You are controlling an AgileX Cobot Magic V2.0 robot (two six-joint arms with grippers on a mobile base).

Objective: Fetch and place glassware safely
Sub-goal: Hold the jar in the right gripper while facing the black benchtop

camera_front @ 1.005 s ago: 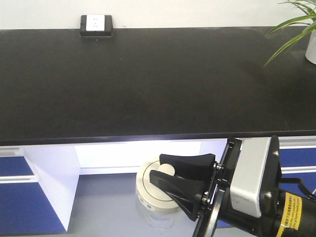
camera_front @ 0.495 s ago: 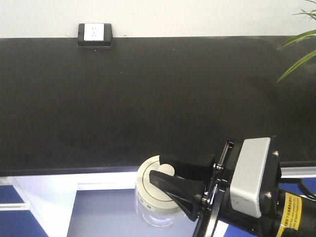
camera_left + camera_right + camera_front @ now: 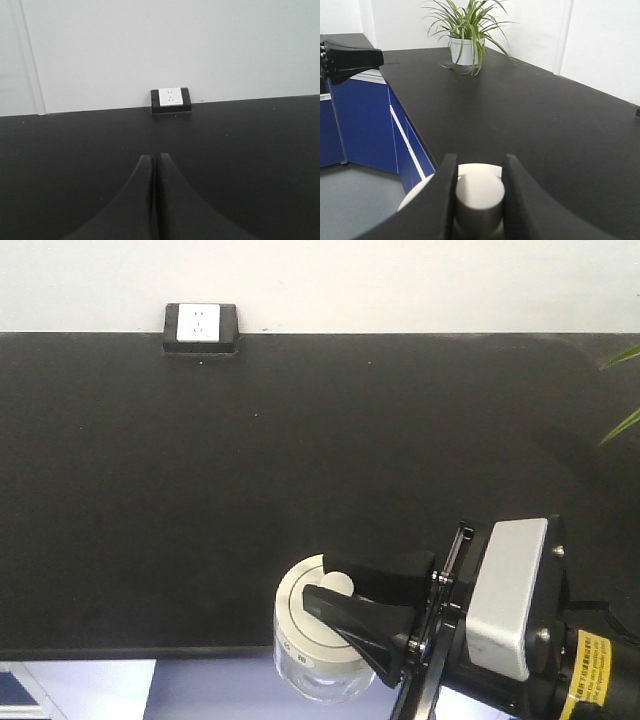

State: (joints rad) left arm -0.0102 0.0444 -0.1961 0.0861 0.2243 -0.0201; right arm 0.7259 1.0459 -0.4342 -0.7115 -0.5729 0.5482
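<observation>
Right claw [image 3: 322, 582]: clenched on the central knob of the glass jar's [image 3: 300, 638] cream lid, one finger on each side of the knob (clear in the wrist view [image 3: 479, 172]). The jar [image 3: 414, 199] hangs below the fingers at the near edge of the black table [image 3: 300, 440], its lower part past the edge. It does not touch the top.

Left claw [image 3: 153, 159]: fingers pressed together, nothing between them, pointed at the wall socket [image 3: 170, 99].

Potted plant [image 3: 467, 35] at the far corner.
</observation>
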